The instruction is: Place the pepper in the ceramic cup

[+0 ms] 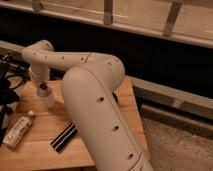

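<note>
Pepper point(43, 86) table point(30, 152), near edge: black striped bar point(63, 137), capped bottle point(17, 130) by left edge. Farther, ceramic cup point(47, 98) toward far-left corner; pepper at its mouth, gripper point(42, 81) just above, hold cannot be told. Arm point(100, 110) covers right side.

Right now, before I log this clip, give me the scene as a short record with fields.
table: wooden
ceramic cup: whitish, upright at the table's far left
pepper: dark red, at the ceramic cup's mouth
gripper: directly above the pepper and ceramic cup
bottle: whitish, lying on its side near the front left edge
striped bar: black, flat on the table, in front of the ceramic cup
</note>
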Robot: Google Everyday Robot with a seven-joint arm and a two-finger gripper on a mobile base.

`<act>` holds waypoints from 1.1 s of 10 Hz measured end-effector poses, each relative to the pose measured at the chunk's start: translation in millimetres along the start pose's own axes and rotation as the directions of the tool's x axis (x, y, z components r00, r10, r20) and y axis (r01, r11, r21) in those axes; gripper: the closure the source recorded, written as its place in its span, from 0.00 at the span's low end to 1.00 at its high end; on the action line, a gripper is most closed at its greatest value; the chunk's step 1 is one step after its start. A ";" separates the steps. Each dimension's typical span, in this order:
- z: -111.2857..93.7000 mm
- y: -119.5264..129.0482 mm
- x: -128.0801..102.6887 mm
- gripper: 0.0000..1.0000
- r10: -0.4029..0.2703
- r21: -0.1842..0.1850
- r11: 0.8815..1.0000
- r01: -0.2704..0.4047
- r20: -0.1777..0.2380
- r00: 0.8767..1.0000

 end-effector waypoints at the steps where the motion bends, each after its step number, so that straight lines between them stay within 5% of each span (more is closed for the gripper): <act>1: 3.0 -15.9 -1.3 0.87 0.031 -0.008 0.999 -0.031 0.025 0.999; 3: 7.3 -14.8 -5.7 0.74 0.013 -0.020 1.000 -0.013 0.012 1.000; 7: 8.4 7.9 -4.3 0.96 -0.002 -0.043 0.999 0.002 0.006 1.000; 11: 12.8 10.4 -1.6 0.88 -0.013 -0.049 0.999 0.013 -0.003 1.000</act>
